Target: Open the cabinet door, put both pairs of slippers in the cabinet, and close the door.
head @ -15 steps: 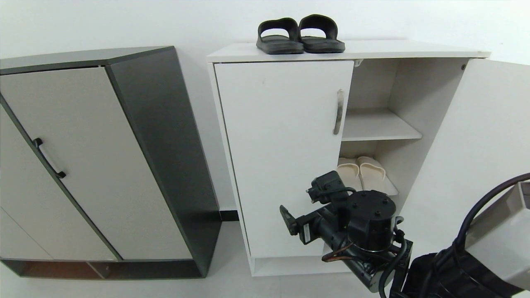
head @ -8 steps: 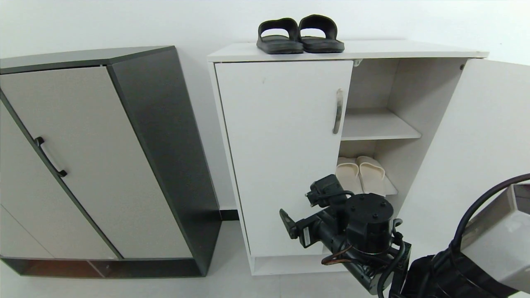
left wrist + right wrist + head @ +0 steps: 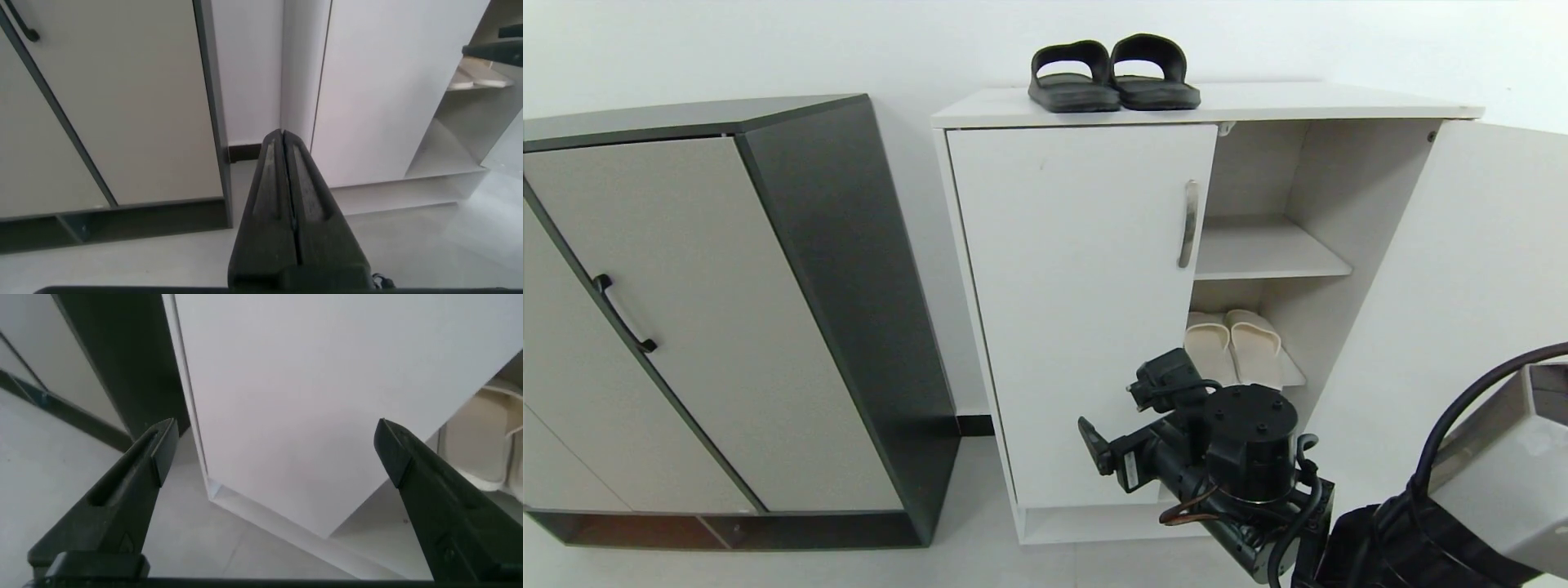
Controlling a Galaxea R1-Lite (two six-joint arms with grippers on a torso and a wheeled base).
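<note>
The black slippers (image 3: 1114, 73) sit on top of the white cabinet (image 3: 1298, 100) at 12 o'clock; the cream slippers (image 3: 1233, 347) lie on its lower shelf (image 3: 1292, 374), toward 4 o'clock, and its right door (image 3: 1462, 269) stands open. The right gripper (image 3: 276, 433) is spread, facing the closed left door (image 3: 1078, 310); the left gripper (image 3: 283, 143) is pressed together.

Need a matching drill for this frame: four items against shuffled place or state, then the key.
1 black slippers
2 cream slippers
3 left gripper
4 right gripper

A open
B on top of the cabinet
C shut
D inside the cabinet, below the shelf

Pairs: 1-B, 2-D, 3-C, 4-A
</note>
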